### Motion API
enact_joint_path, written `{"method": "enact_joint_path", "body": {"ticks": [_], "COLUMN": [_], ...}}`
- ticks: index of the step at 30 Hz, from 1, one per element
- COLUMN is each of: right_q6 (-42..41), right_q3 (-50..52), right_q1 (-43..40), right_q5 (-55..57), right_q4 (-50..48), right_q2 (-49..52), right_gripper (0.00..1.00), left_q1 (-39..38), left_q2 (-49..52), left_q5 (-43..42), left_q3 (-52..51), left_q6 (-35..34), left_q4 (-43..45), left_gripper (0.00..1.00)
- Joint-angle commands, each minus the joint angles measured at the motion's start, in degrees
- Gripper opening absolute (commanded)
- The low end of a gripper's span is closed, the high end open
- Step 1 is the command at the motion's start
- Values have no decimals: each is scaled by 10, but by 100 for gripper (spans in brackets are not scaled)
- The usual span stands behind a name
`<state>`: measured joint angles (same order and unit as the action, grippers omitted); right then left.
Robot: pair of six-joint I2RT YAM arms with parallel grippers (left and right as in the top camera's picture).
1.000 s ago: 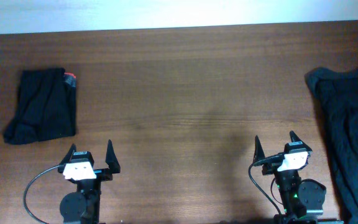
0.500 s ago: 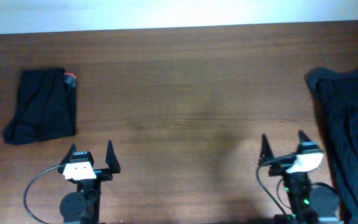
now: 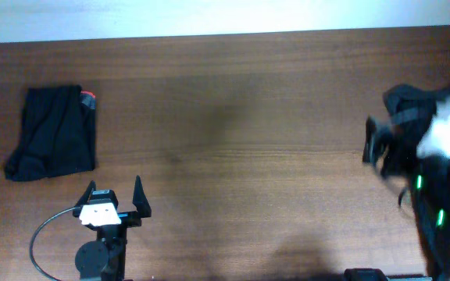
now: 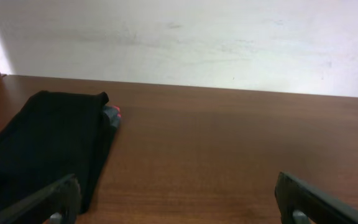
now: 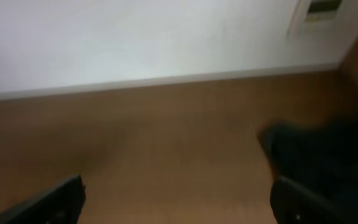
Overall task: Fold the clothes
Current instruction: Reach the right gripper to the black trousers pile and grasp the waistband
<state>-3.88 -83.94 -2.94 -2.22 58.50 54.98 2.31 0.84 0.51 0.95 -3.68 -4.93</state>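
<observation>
Right hand (image 5: 176, 204), fingers spread and empty, has swung from the near edge out over the unfolded dark garment (image 3: 401, 100) at the desk's (image 3: 233, 117) right side; blurred, mid-move. Left hand (image 3: 116, 192) is spread, parked near. Folded garment (image 3: 53, 133) lies far left. Second fold probably starting.

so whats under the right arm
The dark unfolded garment at the overhead view's right edge. The blurred right arm covers much of it, so how the fabric lies underneath cannot be seen.
</observation>
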Motion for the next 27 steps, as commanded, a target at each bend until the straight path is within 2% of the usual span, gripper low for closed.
{"method": "enact_joint_path", "body": {"ticks": [1,4,8,12,16,23,27], "right_q6": [38,82,158,172,169,170,170], "right_q3": [-119,-219,-299,-308,-307,-307,-307], "right_q1": [-9,-37,-83,-134,-174,-203,-204], "right_q5": [30,33,33,36,44,47,92], "right_q4": [63,117,124,116,118,78,57], "right_q2": [135,261,393,484,562,672,716], "right_gripper": [99,99,99,98,72,73,73], "left_q1": [-2,-2,-2,-2,-2,-2,-2], "left_q2": [-5,-5,-5,-5,-5,-5,-5], "left_q5": [3,3,3,3,3,3,3], "left_q3": [-4,-4,-4,-4,-4,-4,-4], "left_q6": [-1,-1,-1,-1,-1,-1,-1], "left_q4": [2,2,2,2,2,2,2], "left_gripper": [99,99,99,100,99,100,99]}}
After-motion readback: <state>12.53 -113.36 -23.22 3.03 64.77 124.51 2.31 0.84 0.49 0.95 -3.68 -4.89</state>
